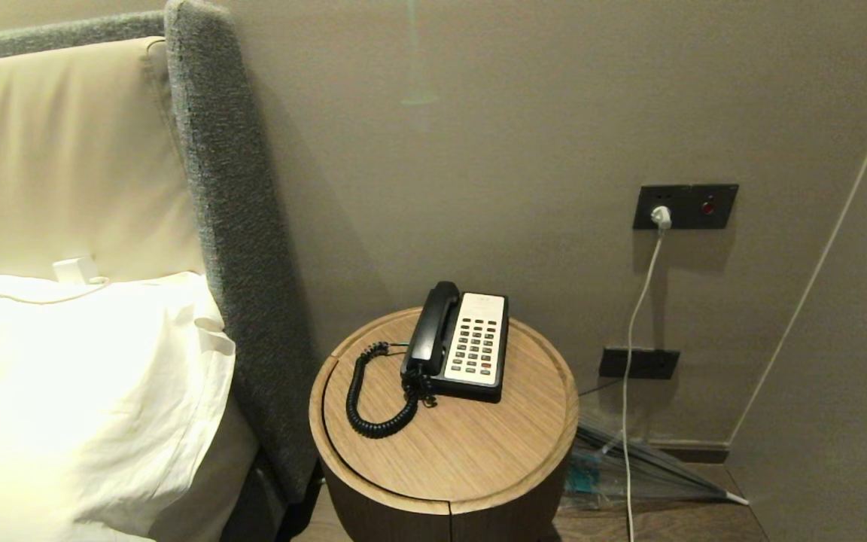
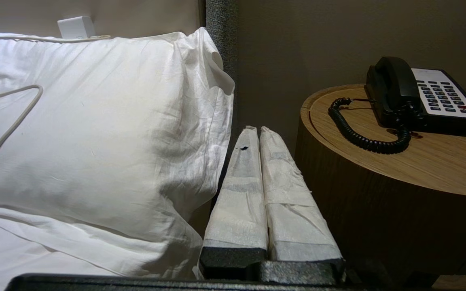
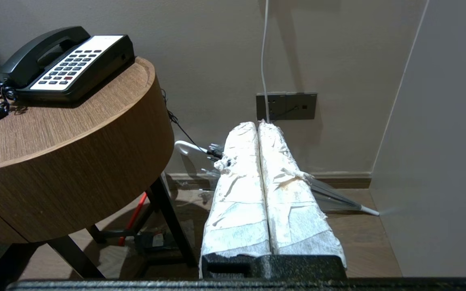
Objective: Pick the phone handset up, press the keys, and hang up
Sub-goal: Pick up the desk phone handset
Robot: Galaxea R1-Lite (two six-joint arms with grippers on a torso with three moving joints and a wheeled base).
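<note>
Bed: while nothing has yet been touched, the bed (image 1: 65, 361) fills the left of the room as the head view shows it, white pillow (image 2: 95, 121) against a grey padded headboard (image 1: 230, 248).
Counter: a round wooden counter (image 1: 463, 459) stands just beside the headboard, against the wall, with the phone on its far half.
Phone base: the black-and-white phone base (image 1: 475, 346) sits near the back of the counter, keypad facing up, keys in neat rows.
Handset: the phone handset (image 1: 430, 327) lies in its cradle along the left side of the base, long and black, not lifted at all.
Cord: the coiled cord (image 1: 373, 399) loops from the handset's near end out over the counter and back.
Left gripper: the left gripper (image 2: 256, 131) hangs low between pillow and counter, below the counter top, its white-wrapped fingers pressed together and holding nothing.
Right gripper: the right gripper (image 3: 257, 125) hangs off the counter's other side, over the floor, fingers likewise pressed together and empty.
Step in hand: I'd say the very start, before any reach for the handset.
Next move: one arm must rise above the counter's rim, spread its gripper, and close across the handset's middle; the cord should have slack enough to follow.
</note>
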